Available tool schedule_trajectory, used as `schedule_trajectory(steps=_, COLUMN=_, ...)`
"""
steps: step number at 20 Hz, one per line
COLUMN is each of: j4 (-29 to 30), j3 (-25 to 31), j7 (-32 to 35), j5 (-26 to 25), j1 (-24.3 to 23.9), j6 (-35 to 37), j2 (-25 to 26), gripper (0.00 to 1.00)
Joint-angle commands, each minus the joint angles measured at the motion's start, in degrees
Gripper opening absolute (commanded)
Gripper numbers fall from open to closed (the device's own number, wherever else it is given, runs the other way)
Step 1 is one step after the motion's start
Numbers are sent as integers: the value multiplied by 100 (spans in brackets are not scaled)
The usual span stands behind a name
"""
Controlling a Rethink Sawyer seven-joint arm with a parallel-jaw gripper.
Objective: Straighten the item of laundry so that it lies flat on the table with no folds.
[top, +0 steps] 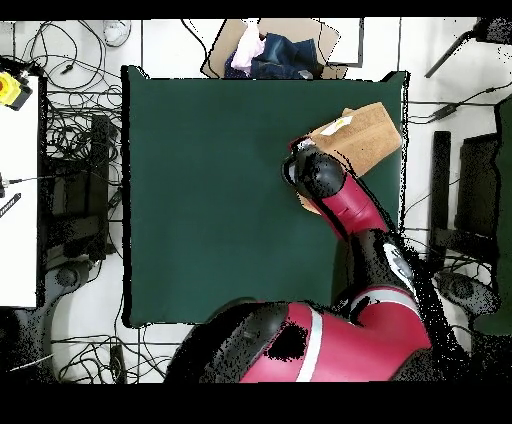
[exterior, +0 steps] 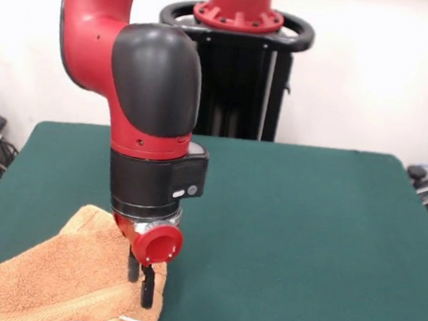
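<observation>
Green felt covers the bench (exterior: 307,215); at lower left of the front view the towel (exterior: 43,281) lies rumpled, running off the frame's corner, its long axis slanting up to the right. Lowered onto its right edge, the jaws (exterior: 142,279) look fully open, not pinching cloth. Next: drag outward to flatten.

The red and black arm (exterior: 154,109) reaches straight down, and the gripper (exterior: 140,279) has its two fingers fully open
</observation>
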Motion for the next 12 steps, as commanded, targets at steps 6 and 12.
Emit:
schedule_trajectory(steps=6, j4=-756, j3=-1036, j7=1466, j5=338, j1=523, j6=854, j2=689, gripper=100)
schedule_trajectory(steps=12, j4=-1677, j3=-675, j7=1178, j5=512, j1=270, j6=-102, j2=1883, gripper=100)
